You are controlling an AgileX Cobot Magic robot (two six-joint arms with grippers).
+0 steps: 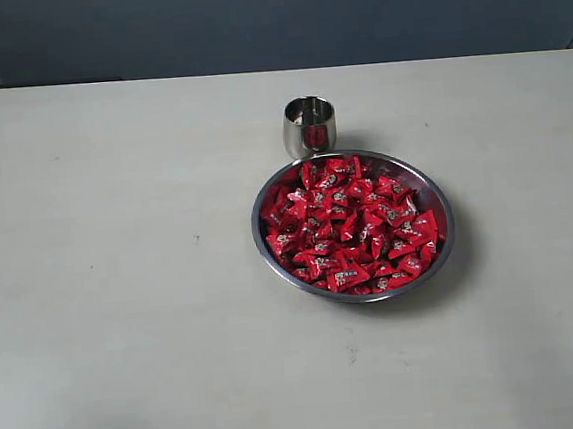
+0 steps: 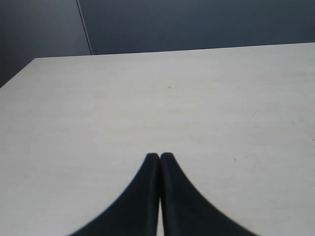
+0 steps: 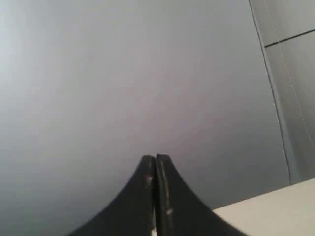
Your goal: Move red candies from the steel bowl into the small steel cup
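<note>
Steel, wide and shallow, the steel bowl (image 1: 256,225) sits flat on the pale table (image 1: 122,289), right of the middle in the exterior view, its mouth facing straight up. It is round, so it has no long axis. The red candies (image 1: 353,224) fill it in a loose heap, lying at every angle with no shared direction. Their shiny wrappers carry small white and dark print, too small to read.

The small steel cup (image 1: 309,125) stands upright, mouth up, just beside the bowl's far rim; whether the two touch I cannot tell. Red shows inside the cup and on its mirror-like wall, and I cannot tell candy from reflection.

Each gripper shows only in its own wrist view. The left gripper (image 2: 159,156) is angled down over bare table (image 2: 147,98), its two dark fingers pressed together along their length with nothing between them. The right gripper (image 3: 155,158) is tipped higher, aimed at a grey wall (image 3: 123,73) with only a table corner (image 3: 275,211) showing beyond it; its fingers are likewise pressed together and empty
</note>
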